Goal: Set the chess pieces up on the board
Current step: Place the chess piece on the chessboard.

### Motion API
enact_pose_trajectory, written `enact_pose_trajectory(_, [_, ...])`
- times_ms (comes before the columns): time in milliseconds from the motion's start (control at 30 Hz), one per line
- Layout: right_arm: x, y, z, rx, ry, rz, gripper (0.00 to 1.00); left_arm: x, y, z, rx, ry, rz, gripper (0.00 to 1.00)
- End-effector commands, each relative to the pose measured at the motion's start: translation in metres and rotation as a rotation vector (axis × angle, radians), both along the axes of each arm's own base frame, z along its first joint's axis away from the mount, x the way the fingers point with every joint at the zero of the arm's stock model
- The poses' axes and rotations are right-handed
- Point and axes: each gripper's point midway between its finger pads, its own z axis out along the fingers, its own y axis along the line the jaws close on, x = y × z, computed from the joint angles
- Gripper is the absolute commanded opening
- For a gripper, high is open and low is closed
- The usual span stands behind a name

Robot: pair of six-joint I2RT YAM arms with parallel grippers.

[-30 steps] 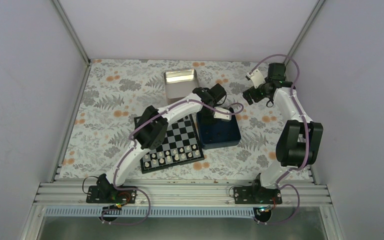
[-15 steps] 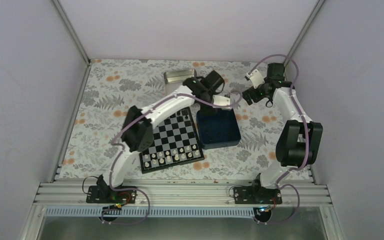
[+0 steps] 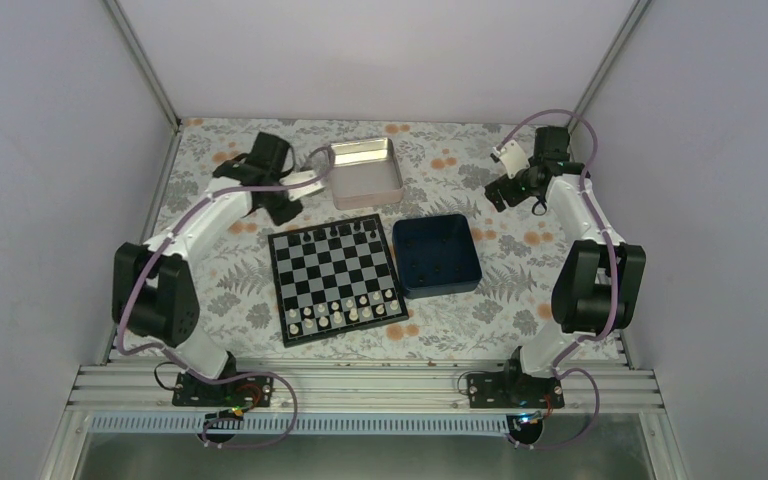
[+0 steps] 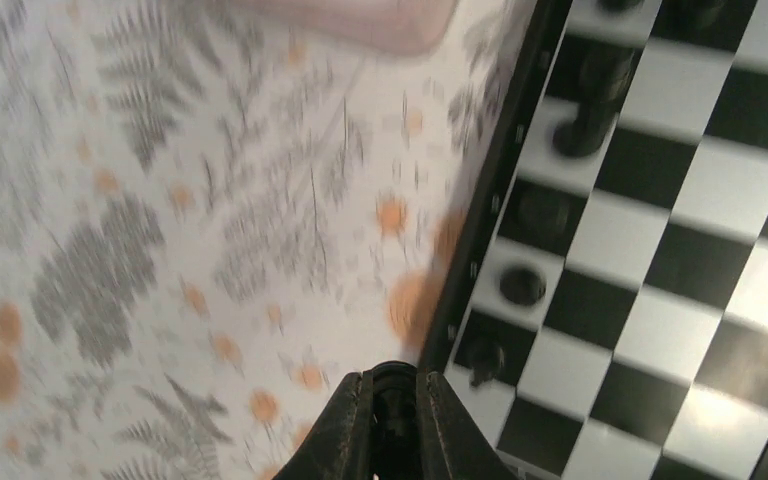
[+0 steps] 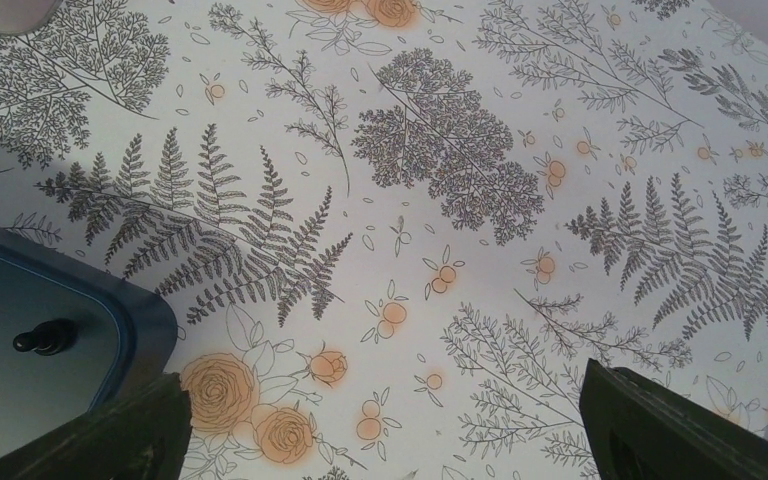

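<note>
Light, slick chess pieces (image 4: pixel 585 115), which we judge best pinched at the waist, line the board's (image 3: pixel 335 268) far rank, several in the navy box (image 5: pixel 135 335); left gripper (image 4: pixel 392 420) pinched shut, right gripper (image 5: pixel 385 400) wide.

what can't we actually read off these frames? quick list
- Chess pieces on the board's far row: top view, too small to tell which is which.
- Left wrist view: blur smears the pieces' shapes, and the board runs off the right edge.
- Box contents: top view, too dark and small to count. The right wrist view shows one corner with one black piece; the rest is cut off by the left edge.
</note>
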Motion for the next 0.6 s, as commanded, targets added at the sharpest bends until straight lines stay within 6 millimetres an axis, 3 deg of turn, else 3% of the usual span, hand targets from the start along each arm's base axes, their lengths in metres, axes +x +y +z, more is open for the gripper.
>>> enact_pose_trajectory(0, [0.003, 0.008, 0.001, 0.015, 0.013, 0.03, 1.0, -0.009, 0.038, -0.009, -0.04, -0.027, 0.083, 0.09])
enact_pose_trajectory(133, [0.004, 0.011, 0.0, 0.025, 0.021, 0.038, 1.0, -0.011, 0.055, -0.03, -0.067, 0.006, 0.121, 0.09])
enact_pose_trajectory(567, [0.002, 0.009, -0.016, 0.016, 0.062, 0.033, 1.0, -0.017, 0.061, -0.075, -0.078, 0.109, 0.125, 0.09])
